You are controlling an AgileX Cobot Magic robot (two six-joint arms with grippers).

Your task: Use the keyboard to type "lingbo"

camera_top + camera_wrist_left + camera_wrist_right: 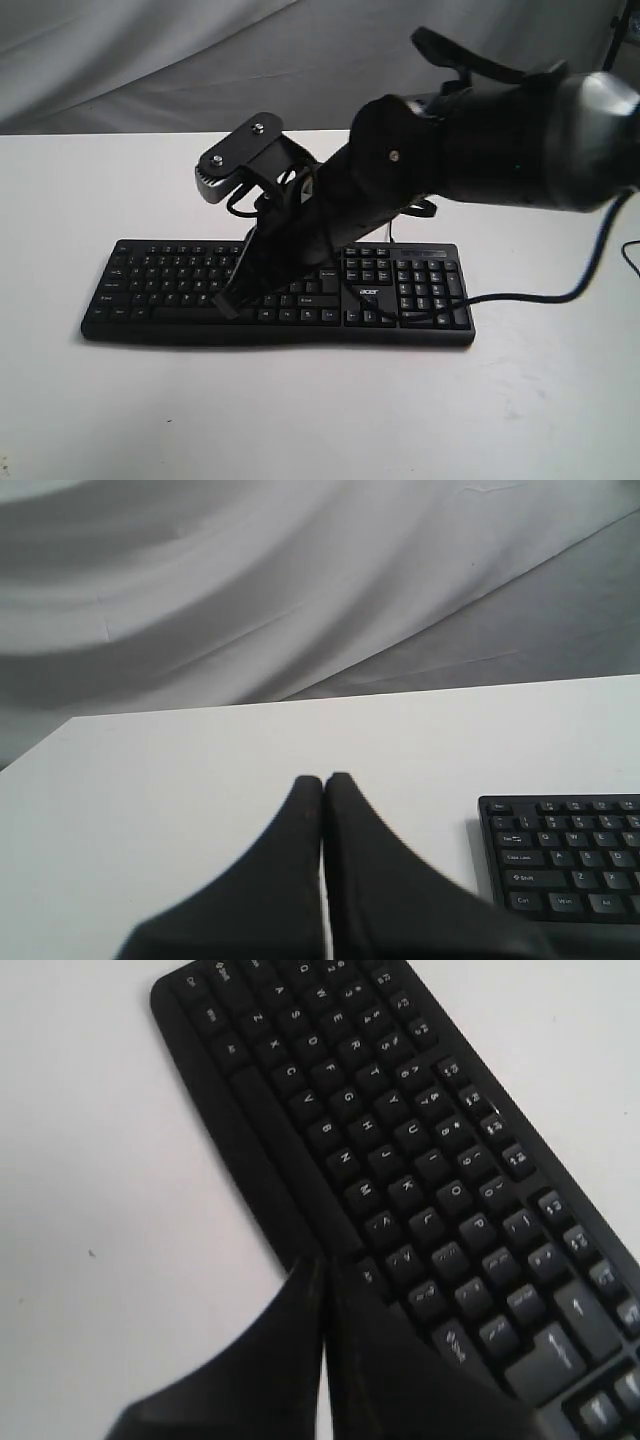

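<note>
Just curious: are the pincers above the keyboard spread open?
No, the right gripper is shut, its two halves touching, above the keyboard.

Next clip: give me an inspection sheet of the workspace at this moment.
Surface: white table.
Job's things: black acer keyboard, lying flat on the table.
Clutter: nothing seen.
Grippers: right gripper, jaws shut, tip in the air above the keyboard; left gripper, jaws shut, over bare table beside the keyboard's end.
Cables: the arm's own black cable, hanging in the air in front of the number pad, looping up at the right.
Surroundings: grey cloth backdrop.
</note>
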